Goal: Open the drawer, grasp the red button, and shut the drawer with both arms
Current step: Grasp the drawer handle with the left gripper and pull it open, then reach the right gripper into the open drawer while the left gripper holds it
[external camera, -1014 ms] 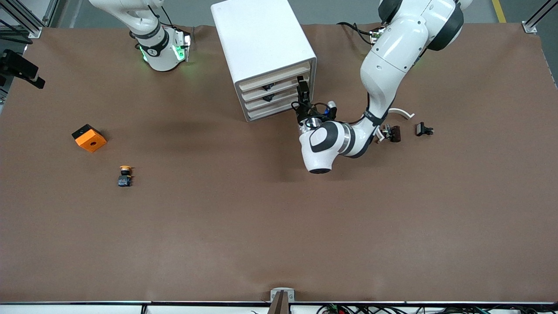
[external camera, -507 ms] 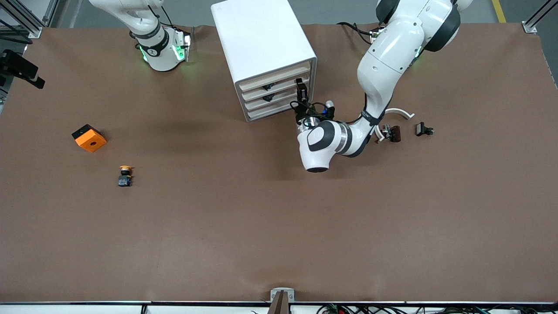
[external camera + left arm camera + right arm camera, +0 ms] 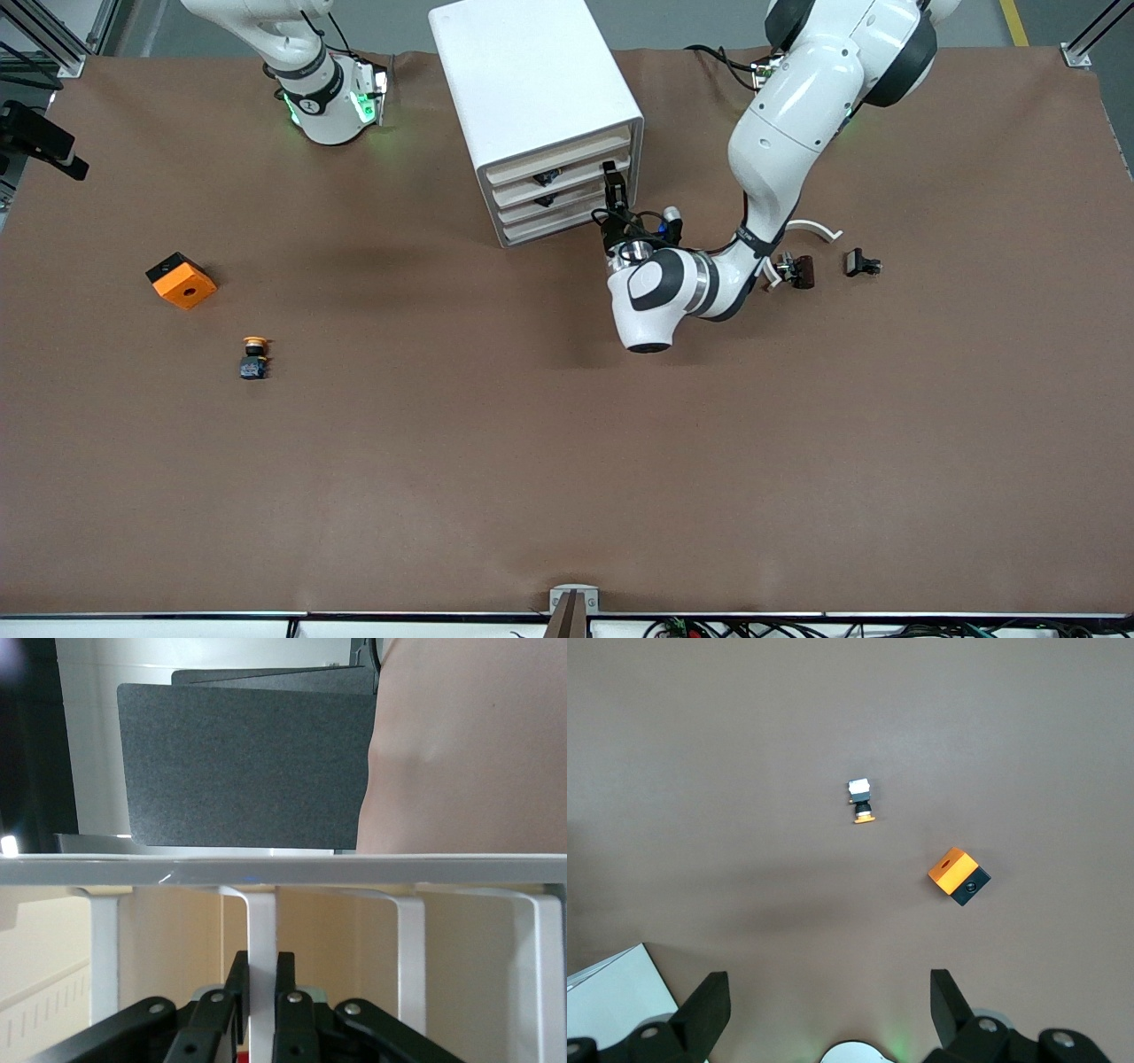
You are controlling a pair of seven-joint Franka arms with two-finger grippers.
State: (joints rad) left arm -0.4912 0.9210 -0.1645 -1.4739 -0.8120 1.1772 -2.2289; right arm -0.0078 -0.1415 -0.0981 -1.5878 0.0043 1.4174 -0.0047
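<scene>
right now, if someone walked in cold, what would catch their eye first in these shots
The white cabinet with four drawers stands between the arms' bases, and the left gripper is at its front by the drawer edges, its fingers closed on a thin white upright. Toward the right arm's end of the table lie an orange box and, nearer the camera, a yellow-capped button. The right gripper waits open high above them.
</scene>
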